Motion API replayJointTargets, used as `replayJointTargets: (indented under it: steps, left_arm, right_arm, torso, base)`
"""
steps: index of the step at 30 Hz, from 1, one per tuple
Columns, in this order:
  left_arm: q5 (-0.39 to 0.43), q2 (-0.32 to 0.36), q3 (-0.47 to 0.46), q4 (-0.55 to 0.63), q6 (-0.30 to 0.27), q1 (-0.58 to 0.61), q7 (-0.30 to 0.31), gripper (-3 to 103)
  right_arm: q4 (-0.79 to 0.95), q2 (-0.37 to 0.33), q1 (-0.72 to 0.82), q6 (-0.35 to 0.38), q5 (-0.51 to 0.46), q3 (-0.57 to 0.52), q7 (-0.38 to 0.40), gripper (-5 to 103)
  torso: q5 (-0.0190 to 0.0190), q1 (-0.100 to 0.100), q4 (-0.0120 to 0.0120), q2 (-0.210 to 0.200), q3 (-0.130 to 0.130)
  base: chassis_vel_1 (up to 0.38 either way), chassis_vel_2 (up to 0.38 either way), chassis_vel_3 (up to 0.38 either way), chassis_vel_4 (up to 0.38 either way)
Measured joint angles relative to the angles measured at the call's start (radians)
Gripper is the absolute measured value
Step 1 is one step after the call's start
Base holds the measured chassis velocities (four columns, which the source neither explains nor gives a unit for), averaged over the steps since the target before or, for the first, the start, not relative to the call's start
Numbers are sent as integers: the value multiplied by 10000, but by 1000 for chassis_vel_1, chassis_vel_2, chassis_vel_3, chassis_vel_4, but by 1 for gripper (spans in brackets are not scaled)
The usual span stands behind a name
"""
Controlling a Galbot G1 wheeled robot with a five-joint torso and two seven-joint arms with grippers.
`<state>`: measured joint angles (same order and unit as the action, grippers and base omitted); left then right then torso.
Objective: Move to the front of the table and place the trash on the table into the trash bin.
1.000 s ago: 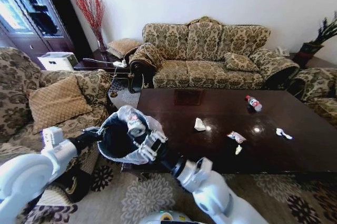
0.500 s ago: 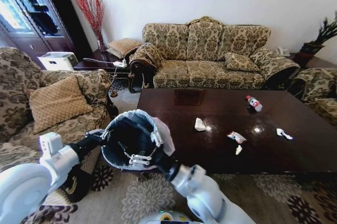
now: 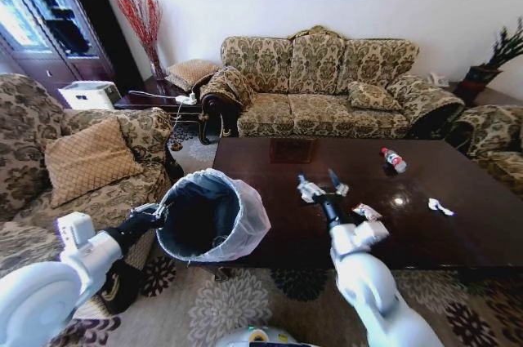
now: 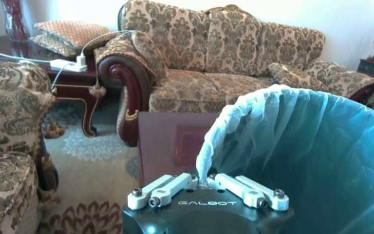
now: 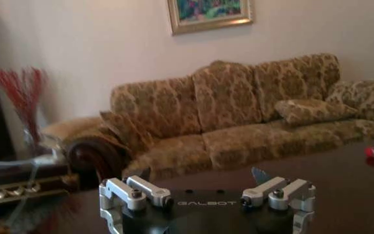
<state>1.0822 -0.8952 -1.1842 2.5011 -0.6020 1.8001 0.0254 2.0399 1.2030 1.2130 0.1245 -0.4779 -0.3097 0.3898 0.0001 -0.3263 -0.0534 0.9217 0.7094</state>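
The trash bin [image 3: 211, 215], round and black with a translucent white bag folded over its rim, is held off the near left corner of the table [image 3: 458, 224], tipped so its mouth faces up and toward the camera; the inside looks dark, and any contents cannot be made out. The left gripper [image 4: 206, 184] has its fingers pressed together on the bag-covered rim, its arm reaching in low from the left. The right gripper [image 3: 320, 184] is raised over the table's near middle, fingers spread wide with nothing between them, its arm rising from the near edge. A clear bottle [image 3: 394, 159] with a red cap lies on its side near the far right, its long axis slanting toward the far edge. A small wrapper [image 3: 367, 212] lies just right of the right gripper, and a white paper wad [image 3: 440, 206] lies farther right.
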Motion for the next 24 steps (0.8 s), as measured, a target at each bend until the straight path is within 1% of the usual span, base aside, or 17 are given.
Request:
replayJointTargets:
  steps: [2, 3, 5, 6, 7, 8, 9, 12, 13, 14, 16, 17, 19, 20, 21, 22, 24]
  left_arm:
    - [-165, -179, 92, 1, 20, 47, -57, 0]
    - [-165, -179, 92, 1, 20, 47, -57, 0]
    - [-333, -337, 233, 1, 33, 89, -86, 0]
    - [-333, -337, 233, 1, 33, 89, -86, 0]
    - [-427, -435, 323, 1, 36, 117, -98, 0]
    - [-479, -480, 373, 0, 39, 133, -103, 0]
    - [-479, -480, 373, 0, 39, 133, -103, 0]
    - [-659, -621, 533, 0, 53, 204, -122, 0]
    - [-727, -683, 571, 0, 57, 252, -131, 0]
    - [-727, -683, 571, 0, 57, 252, -131, 0]
    - [-762, -724, 574, 0, 61, 299, -139, 0]
    - [-767, -732, 568, 0, 64, 309, -139, 0]
    - [-770, -740, 552, -1, 66, 315, -141, 0]
    - [-774, -744, 541, -2, 67, 321, -142, 0]
    - [-774, -744, 541, -2, 67, 321, -142, 0]
    - [-780, -744, 534, -2, 71, 333, -144, 0]
    - [-784, -744, 527, -3, 72, 354, -156, 0]
  right_arm:
    - [-1332, 203, -568, 0, 8, 130, -155, 100]
    - [-1332, 203, -568, 0, 8, 130, -155, 100]
    - [-2639, 558, -1206, -33, 314, 353, -296, 100]
    - [-2639, 558, -1206, -33, 314, 353, -296, 100]
    - [-3411, 842, -1642, -73, 618, 522, -369, 100]
    - [-3758, 1009, -1866, -70, 761, 630, -371, 100]
    - [-3758, 1009, -1866, -70, 761, 630, -371, 100]
    - [-4931, 1719, -2619, 4, 1293, 913, -352, 100]
    - [-5455, 2084, -2904, 8, 1580, 999, -311, 100]
    - [-5455, 2084, -2904, 8, 1580, 999, -311, 100]
    - [-6074, 2464, -3185, 0, 2050, 1060, -207, 100]
    - [-6193, 2541, -3219, -2, 2186, 1059, -194, 100]
    - [-6289, 2604, -3230, 6, 2267, 1047, -198, 100]
    - [-6312, 2613, -3191, 17, 2330, 988, -260, 103]
    - [-6312, 2613, -3191, 17, 2330, 988, -260, 103]
    - [-6310, 2586, -3115, 16, 2417, 910, -332, 100]
    - [-6244, 2455, -2963, 15, 2473, 773, -381, 91]
  torso:
    - [-1, 0, -5, 1, -1]
    - [-1, 0, -5, 1, -1]
    - [3, 2, 0, 0, -1]
    - [3, 2, 0, 0, -1]
    - [-2, 1, 0, 0, 0]
    - [-3, 0, -1, 0, 0]
    - [-3, 0, -1, 0, 0]
    - [-4, 0, -1, 0, 0]
    - [-2, 1, 0, 0, -1]
    - [-2, 1, 0, 0, -1]
    - [-2, 2, 2, 0, -1]
    - [-3, 2, 2, 0, -1]
    - [-2, 2, 0, 0, -1]
    - [-3, 1, 0, 0, -1]
    - [-3, 1, 0, 0, -1]
    - [-3, 2, -2, 1, -2]
    - [0, 3, -4, 1, -2]
  base:
    - [0, 0, 0, 0]
    - [0, 0, 0, 0]
    - [0, 0, 0, 0]
    - [0, 0, 0, 0]
    - [0, 0, 0, 0]
    - [0, 0, 0, 0]
    - [0, 0, 0, 0]
    - [0, 0, 0, 0]
    - [0, 0, 0, 0]
    - [0, 0, 0, 0]
    - [0, 0, 0, 0]
    - [0, 0, 0, 0]
    - [0, 0, 0, 0]
    - [0, 0, 0, 0]
    - [0, 0, 0, 0]
    - [0, 0, 0, 0]
    - [0, 0, 0, 0]
